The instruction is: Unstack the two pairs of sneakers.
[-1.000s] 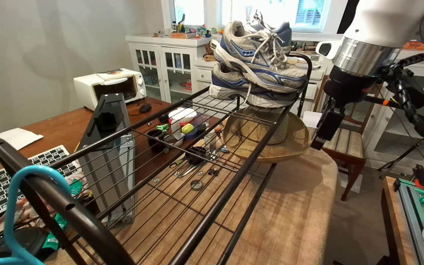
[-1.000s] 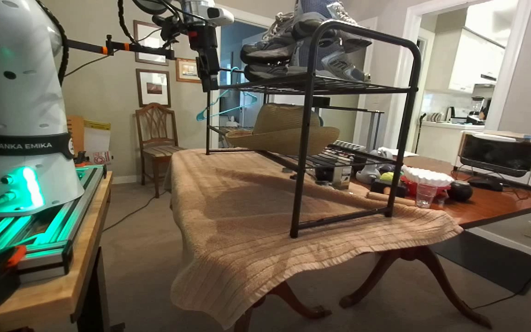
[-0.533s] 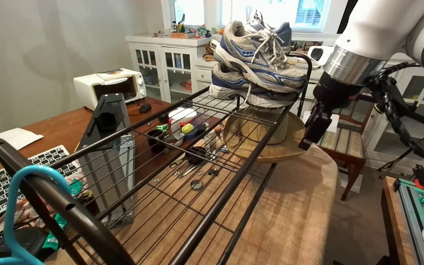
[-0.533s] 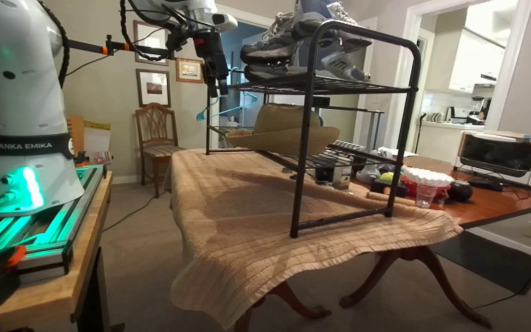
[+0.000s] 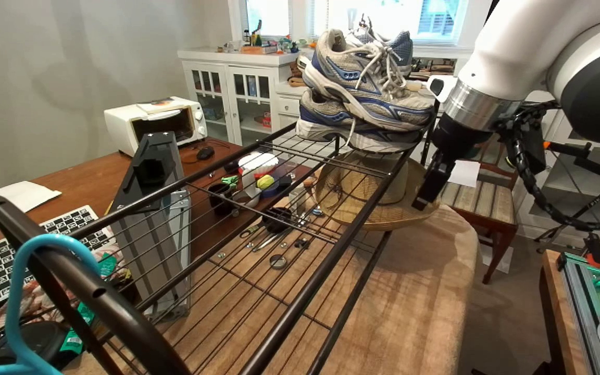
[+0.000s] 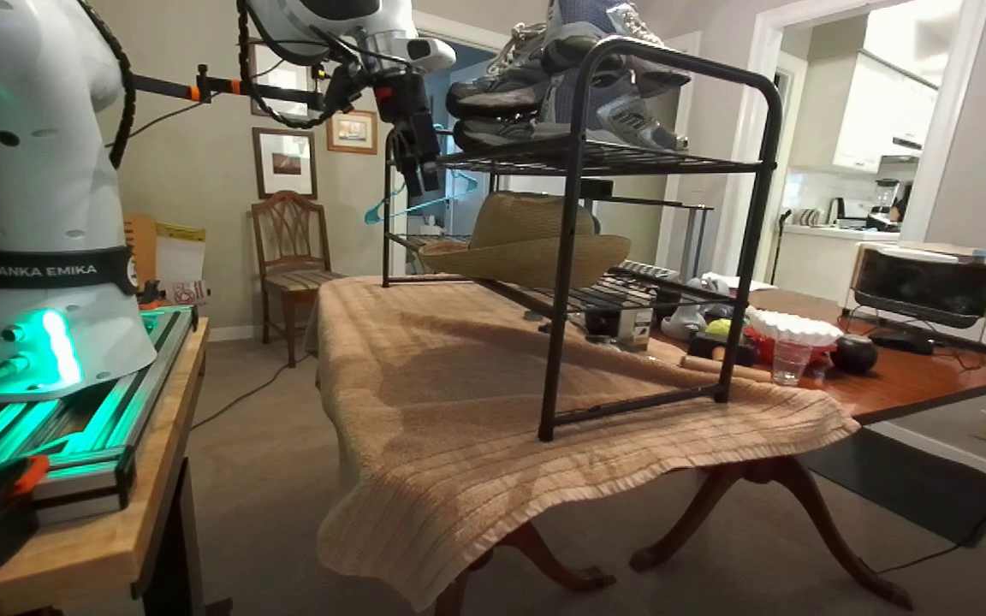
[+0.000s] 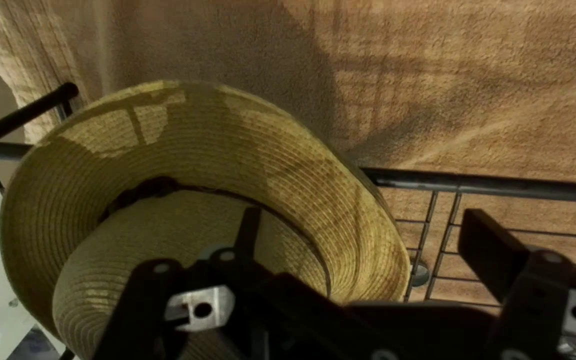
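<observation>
Four shoes (image 5: 367, 86) are still piled two high, side by side, on top of the rack (image 6: 561, 295) at one end; we can see a lace (image 5: 351, 133) dangling over the side of a lower one; the end effector (image 7: 363, 225) hangs at the rack's long side near that pile, tilted, its tips lower than the soles in both exterior views; we can't tell whether it touches the rack, but the wrist view shows us its fingers (image 7: 490, 255) spread wide; behind them there we've got a straw hat (image 7: 248, 145), which sits lower down in the rack, under the shoes, brim poking out past a rail (image 7: 518, 186); the whole rack stands on a tan towel (image 6: 459, 368) covering part of the counter (image 6: 929, 381), and over on the bare wood there's a toaster oven (image 6: 929, 287); also, a blue hanger (image 5: 13, 307) is hooked on the end away from the shoes.
</observation>
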You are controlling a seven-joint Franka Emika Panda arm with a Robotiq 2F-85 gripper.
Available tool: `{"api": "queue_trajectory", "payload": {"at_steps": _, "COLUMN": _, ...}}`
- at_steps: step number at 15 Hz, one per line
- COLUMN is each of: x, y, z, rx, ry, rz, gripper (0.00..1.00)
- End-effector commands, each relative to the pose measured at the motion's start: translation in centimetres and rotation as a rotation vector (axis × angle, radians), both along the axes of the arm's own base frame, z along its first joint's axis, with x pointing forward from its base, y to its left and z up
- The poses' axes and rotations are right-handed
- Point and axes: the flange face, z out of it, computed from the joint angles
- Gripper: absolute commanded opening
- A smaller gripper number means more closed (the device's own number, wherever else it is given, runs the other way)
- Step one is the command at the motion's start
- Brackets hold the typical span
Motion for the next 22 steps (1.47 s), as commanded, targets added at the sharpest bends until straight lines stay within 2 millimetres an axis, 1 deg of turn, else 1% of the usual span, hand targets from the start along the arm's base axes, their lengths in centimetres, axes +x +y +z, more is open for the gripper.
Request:
{"api": "queue_trajectory", "payload": {"at_steps": 1, "x": -0.4, "y": -0.9, "z": -1.7, "rx": -0.023, "ry": 0.084, "rz": -0.066, "gripper": 1.0}}
{"api": "queue_trajectory", "payload": {"at_steps": 4, "x": -0.3, "y": -2.1, "z": -2.9, "rx": -0.074, "ry": 0.102, "rz": -0.116, "gripper": 1.0}}
{"api": "queue_trajectory", "payload": {"at_steps": 6, "x": -0.1, "y": -3.2, "z": -3.5, "rx": -0.102, "ry": 0.107, "rz": -0.134, "gripper": 1.0}}
{"api": "queue_trajectory", "payload": {"at_steps": 8, "x": 0.1, "y": -3.9, "z": -4.0, "rx": -0.111, "ry": 0.111, "rz": -0.133, "gripper": 1.0}}
{"api": "queue_trajectory", "payload": {"at_steps": 13, "x": 0.4, "y": -4.1, "z": -4.8, "rx": -0.068, "ry": 0.128, "rz": -0.115, "gripper": 1.0}}
{"api": "queue_trajectory", "payload": {"at_steps": 16, "x": 0.7, "y": -4.0, "z": -4.7, "rx": -0.036, "ry": 0.113, "rz": -0.085, "gripper": 1.0}}
{"api": "queue_trajectory", "payload": {"at_steps": 17, "x": 0.4, "y": -3.9, "z": -3.4, "rx": -0.07, "ry": 0.094, "rz": -0.102, "gripper": 1.0}}
{"api": "queue_trajectory", "payload": {"at_steps": 21, "x": 0.5, "y": -4.0, "z": -3.5, "rx": -0.061, "ry": 0.09, "rz": -0.091, "gripper": 1.0}}
{"api": "queue_trajectory", "payload": {"at_steps": 22, "x": 0.5, "y": -3.6, "z": -3.2, "rx": -0.063, "ry": 0.084, "rz": -0.073, "gripper": 1.0}}
